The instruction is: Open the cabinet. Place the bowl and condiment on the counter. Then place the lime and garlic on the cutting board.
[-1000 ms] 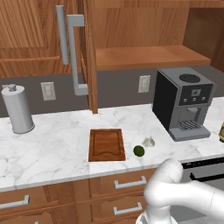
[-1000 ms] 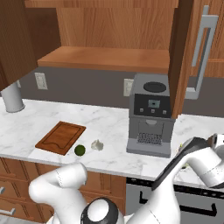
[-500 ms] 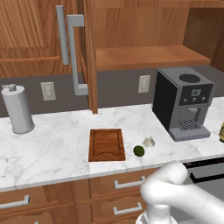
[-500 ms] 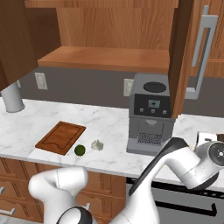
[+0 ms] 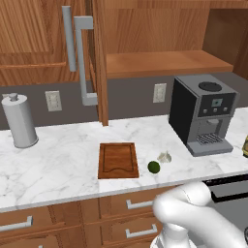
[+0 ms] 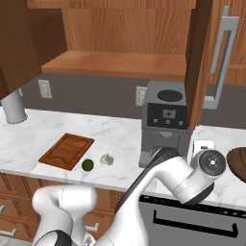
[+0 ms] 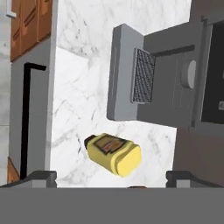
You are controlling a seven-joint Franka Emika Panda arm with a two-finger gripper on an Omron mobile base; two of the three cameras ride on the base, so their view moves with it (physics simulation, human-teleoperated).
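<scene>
The cabinet [image 5: 99, 58] stands open at the top of the left base view, its shelf bare, and the action is down on the counter [image 5: 58, 160] now. In the hand view the gripper [image 7: 107, 176] shows its two dark tips spread wide at the bottom edge, nothing between them. Just above those tips, low in the frame, sits the condiment [image 7: 114, 153] on the white marble beside the coffee machine [image 7: 170, 83]; whether it is upright or tipped cannot be told from this rolled angle. At the right edge of the right base view a dark brown curve looks like the bowl [image 6: 237, 163], resting on the marble as well.

Left of centre in the left base view lies the cutting board [image 5: 117, 160], nothing on it. The lime [image 5: 153, 167] sits just beside the board's lower right corner, and the garlic [image 5: 165, 157] is just beside the lime, apart from the board.

Those two look like the remaining work. The lime is likely firm, smooth and prone to roll, so a centred pinch across its widest part should serve. The garlic is probably light, papery and uneven; the bulb's round body offers a steadier hold than the pointed tip.
</scene>
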